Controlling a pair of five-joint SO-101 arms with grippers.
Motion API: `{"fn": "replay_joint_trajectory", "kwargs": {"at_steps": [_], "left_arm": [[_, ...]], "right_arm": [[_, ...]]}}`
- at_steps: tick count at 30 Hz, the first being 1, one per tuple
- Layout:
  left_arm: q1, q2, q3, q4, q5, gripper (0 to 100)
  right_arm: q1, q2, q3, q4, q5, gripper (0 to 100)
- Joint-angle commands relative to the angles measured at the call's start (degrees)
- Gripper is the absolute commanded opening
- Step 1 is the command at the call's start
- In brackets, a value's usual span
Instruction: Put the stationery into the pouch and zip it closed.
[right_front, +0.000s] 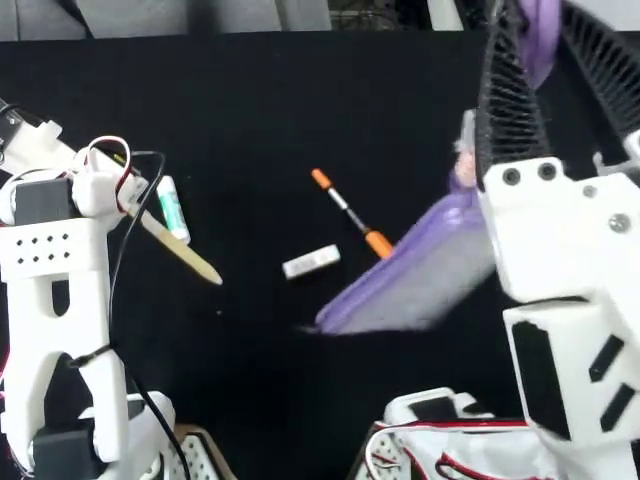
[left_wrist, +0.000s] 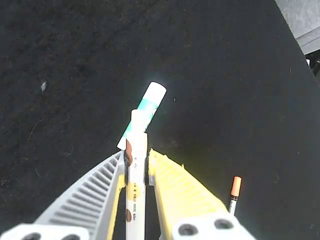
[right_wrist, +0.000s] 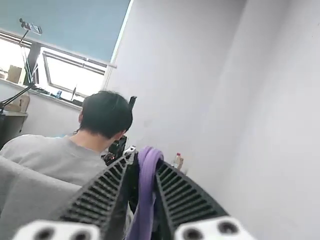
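High view shows the task barely begun: a slim orange-ended pen, a small white block eraser and a white-and-green tube lie loose on the black table, outside the soft purple pouch. The right gripper pinches the pouch's strap loop, holding it tilted with its low end at the table, while the left gripper clamps a cream pencil-like stick above the tube. I judge that all the loading and the zipping are left to do.
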Motion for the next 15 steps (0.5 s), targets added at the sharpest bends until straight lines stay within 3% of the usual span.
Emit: {"fn": "replay_joint_trajectory", "kwargs": {"at_steps": [1,11,15], "left_arm": [[-0.22,-1.14,-0.13,-1.05,0.88,3],[-0.13,-1.14,-0.13,-1.05,0.88,3],[-0.22,-1.14,-0.13,-1.05,0.88,3]], "right_arm": [[0.88,1.36,1.19,-3.52,1.67,1.2],[0.70,4.70,7.43,-2.46,1.58,1.2],[-4.57,7.25,10.07,-2.11,1.67,1.1]]}}
